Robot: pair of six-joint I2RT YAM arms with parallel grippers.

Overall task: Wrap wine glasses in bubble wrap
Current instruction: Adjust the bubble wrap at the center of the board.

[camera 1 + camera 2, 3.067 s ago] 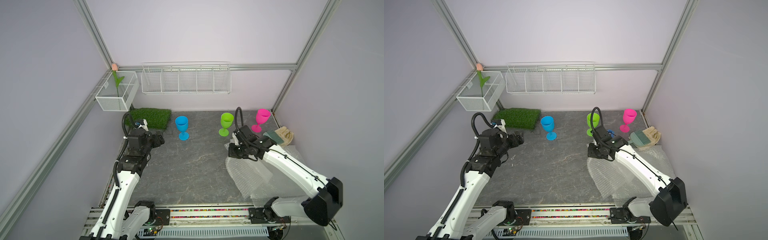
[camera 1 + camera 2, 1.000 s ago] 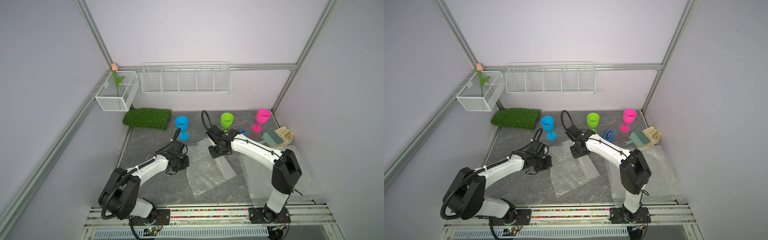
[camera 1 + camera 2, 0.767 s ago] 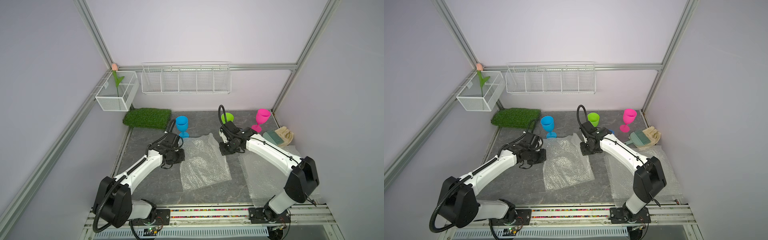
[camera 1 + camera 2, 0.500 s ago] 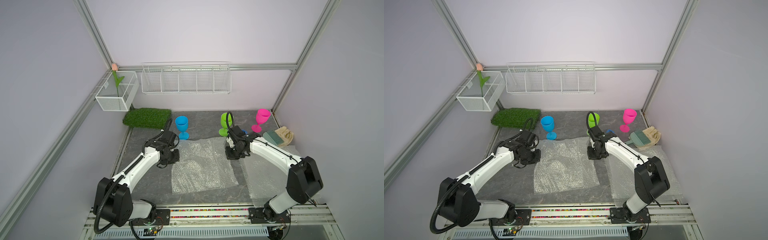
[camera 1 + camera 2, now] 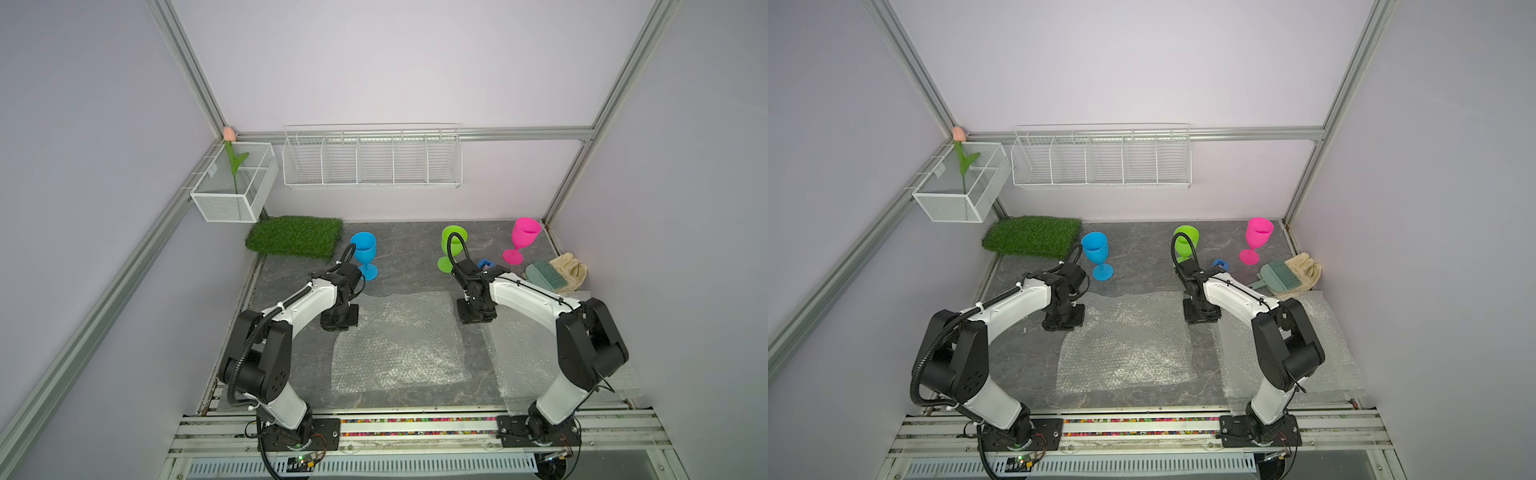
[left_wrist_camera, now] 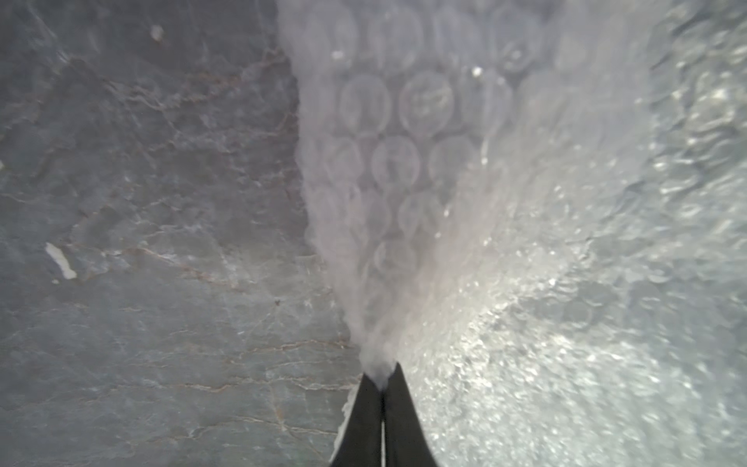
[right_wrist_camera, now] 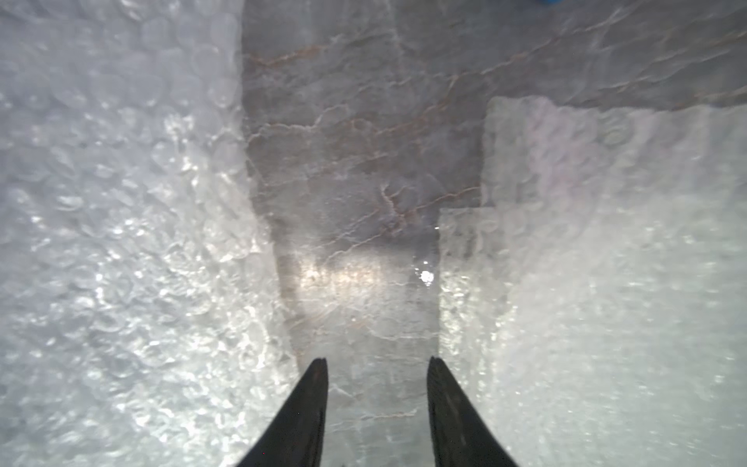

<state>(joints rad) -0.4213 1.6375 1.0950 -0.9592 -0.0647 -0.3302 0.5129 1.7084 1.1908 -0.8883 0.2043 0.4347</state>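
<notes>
In both top views the left arm and right arm bend down at the far corners of the bubble wrap, which lies flat mid-table. In the left wrist view the left gripper pinches its puckered corner. In the right wrist view the right gripper stands with jaws apart over bare table beside the wrap.

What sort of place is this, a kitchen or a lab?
Probably a robotics lab test cell: two robot arms bolted to a rail, an aluminium frame around plain walls, and staged props like a fake grass mat.
</notes>
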